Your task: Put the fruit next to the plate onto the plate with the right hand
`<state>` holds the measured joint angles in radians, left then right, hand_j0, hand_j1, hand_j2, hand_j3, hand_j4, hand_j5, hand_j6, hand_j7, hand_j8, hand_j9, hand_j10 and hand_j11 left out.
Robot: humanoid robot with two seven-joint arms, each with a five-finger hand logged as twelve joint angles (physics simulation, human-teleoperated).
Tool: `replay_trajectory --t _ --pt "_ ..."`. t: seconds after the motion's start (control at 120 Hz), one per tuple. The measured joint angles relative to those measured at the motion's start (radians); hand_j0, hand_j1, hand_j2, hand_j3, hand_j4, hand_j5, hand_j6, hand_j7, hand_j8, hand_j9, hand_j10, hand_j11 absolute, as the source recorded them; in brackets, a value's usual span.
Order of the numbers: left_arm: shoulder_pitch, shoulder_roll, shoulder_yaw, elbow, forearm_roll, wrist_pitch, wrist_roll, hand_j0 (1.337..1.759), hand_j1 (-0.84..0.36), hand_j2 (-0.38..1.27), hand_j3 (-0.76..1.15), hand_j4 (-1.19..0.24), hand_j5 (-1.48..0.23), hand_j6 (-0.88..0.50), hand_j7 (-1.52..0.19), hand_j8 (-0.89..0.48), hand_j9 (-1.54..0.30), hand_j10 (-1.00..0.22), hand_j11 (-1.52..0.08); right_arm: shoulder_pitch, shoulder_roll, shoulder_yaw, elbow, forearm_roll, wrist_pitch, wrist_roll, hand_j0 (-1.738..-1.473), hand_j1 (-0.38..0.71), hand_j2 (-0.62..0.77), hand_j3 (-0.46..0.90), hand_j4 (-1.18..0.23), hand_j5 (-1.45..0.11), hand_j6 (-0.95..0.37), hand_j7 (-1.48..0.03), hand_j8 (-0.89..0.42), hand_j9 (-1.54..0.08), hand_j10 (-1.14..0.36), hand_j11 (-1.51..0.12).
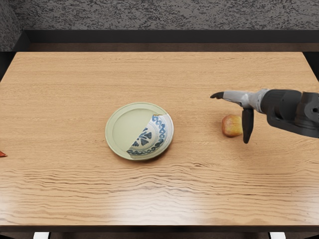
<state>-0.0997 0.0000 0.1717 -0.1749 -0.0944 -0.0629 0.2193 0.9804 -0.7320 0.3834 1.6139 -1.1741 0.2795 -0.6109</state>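
Bare simulated room: wooden table (159, 74) (grey speckled wall (164, 15) behind).

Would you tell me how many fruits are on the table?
1: the fruit lies right of the plate, beside the right robot hand. A left-edge red sliver is unclear.

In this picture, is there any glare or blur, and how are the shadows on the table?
Head view: sharp throughout, no blur; a pale sheen lies across the near part of the light wooden table; only faint, soft shadows show under the round green and blue-patterned plate and the reddish-yellow fruit; the dark right hand reads clearly.
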Motion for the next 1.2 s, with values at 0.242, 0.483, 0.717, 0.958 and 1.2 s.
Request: replay_trajectory --t 0.242,0.483,0.717,0.958,1.2 --pt "0.0 0.0 0.0 0.0 -0.001 0.0 0.0 1.658 0.35 0.0 0.0 0.0 0.0 0.0 0.0 0.0 0.0 0.0 0.0 -0.043 0.01 0.0 -0.001 -0.049 -0.046 0.0 -1.658 -0.2 -0.02 0.0 -0.13 -0.17 -0.13 -0.17 -0.13 -0.17 -0.13 -0.17" --pt "0.0 0.0 0.0 0.0 -0.001 0.0 0.0 1.658 0.35 0.0 0.0 0.0 0.0 0.0 0.0 0.0 0.0 0.0 0.0 -0.073 0.052 0.0 -0.039 -0.115 -0.086 0.0 -1.658 -0.18 -0.03 0.0 -0.15 -0.19 -0.15 -0.19 -0.15 -0.19 -0.15 -0.19" --pt "0.0 0.0 0.0 0.0 0.0 0.0 0.0 1.658 0.35 0.0 0.0 0.0 0.0 0.0 0.0 0.0 0.0 0.0 0.0 -0.099 0.06 -0.002 -0.048 -0.142 -0.097 0.0 -1.658 -0.17 -0.03 0.0 -0.16 -0.2 -0.16 -0.2 -0.16 -0.2 -0.15 -0.2" --pt "0.0 0.0 0.0 0.0 0.0 0.0 0.0 1.658 0.35 0.0 0.0 0.0 0.0 0.0 0.0 0.0 0.0 0.0 0.0 -0.117 0.06 0.0 -0.048 -0.145 -0.101 0.0 -1.658 -0.1 -0.04 0.0 -0.21 -0.27 -0.22 -0.27 -0.21 -0.27 -0.21 -0.27" --pt "0.0 0.0 0.0 0.0 0.0 0.0 0.0 1.658 0.35 0.0 0.0 0.0 0.0 0.0 0.0 0.0 0.0 0.0 0.0 -0.144 0.057 0.0 -0.039 -0.183 -0.143 0.0 -1.658 -0.03 -0.05 0.0 -0.27 -0.34 -0.27 -0.34 -0.27 -0.34 -0.27 -0.34"
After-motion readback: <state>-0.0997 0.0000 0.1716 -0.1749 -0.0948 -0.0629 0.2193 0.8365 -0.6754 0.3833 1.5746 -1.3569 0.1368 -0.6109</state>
